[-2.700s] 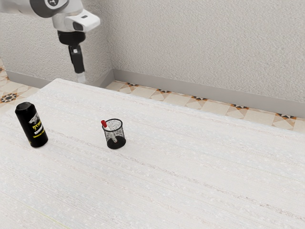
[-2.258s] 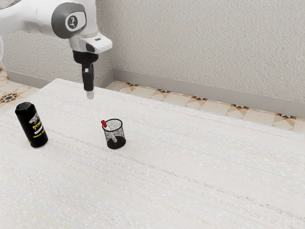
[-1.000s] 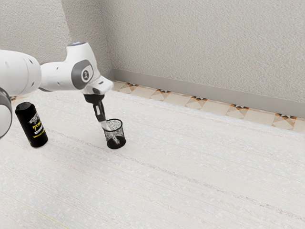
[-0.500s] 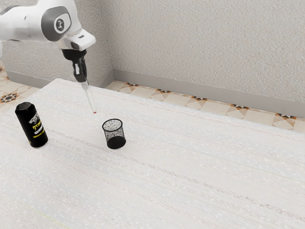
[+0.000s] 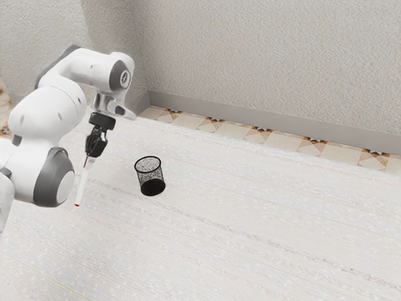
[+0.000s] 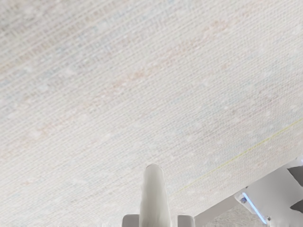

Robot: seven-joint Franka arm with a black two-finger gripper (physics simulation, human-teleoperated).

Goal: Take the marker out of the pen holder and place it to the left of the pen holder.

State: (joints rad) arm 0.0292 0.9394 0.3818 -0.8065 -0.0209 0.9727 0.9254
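Note:
My gripper (image 5: 88,158) is at the exterior view's left of the black mesh pen holder (image 5: 150,177), shut on the white marker (image 5: 81,185). The marker points down, slightly tilted, its small red end lowest. Whether that end touches the table cannot be told. Through the upright holder's mesh no marker is seen. In the wrist view the marker (image 6: 154,196) lies between the fingertips of my gripper (image 6: 158,221), its pale body blurred at the lower edge.
The white table (image 5: 238,226) extends around the holder. My arm's large links cover the spot where the black can stood in earlier pictures. Part of the arm's base (image 6: 272,191) appears past the table's edge.
The marker, first inside the holder, was gripped and lifted out. Since half a second ago my hand has turned and carried it lower, toward the exterior view's left. The holder stayed put.

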